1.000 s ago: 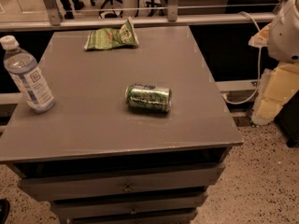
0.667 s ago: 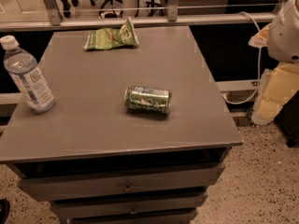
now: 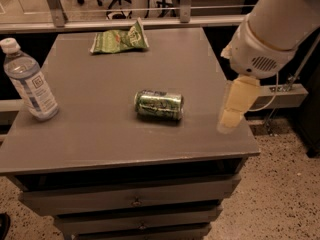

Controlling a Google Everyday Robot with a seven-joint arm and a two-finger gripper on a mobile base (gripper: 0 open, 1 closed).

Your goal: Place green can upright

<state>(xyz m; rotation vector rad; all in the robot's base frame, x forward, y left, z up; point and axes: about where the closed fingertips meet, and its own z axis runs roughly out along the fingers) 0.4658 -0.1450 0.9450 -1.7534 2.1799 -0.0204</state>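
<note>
The green can (image 3: 159,105) lies on its side near the middle of the grey table (image 3: 125,146), long axis running left to right. My gripper (image 3: 232,115) hangs from the white arm at the right, pointing down over the table's right edge. It is to the right of the can, apart from it and holding nothing that I can see.
A clear water bottle (image 3: 27,81) with a white cap stands upright at the table's left edge. A flat green chip bag (image 3: 119,40) lies at the back. Drawers (image 3: 135,201) are below the tabletop. A rail and office chairs are behind the table.
My arm and gripper have moved left, from beside the table to over its right edge. The can, bottle and bag have not moved.
</note>
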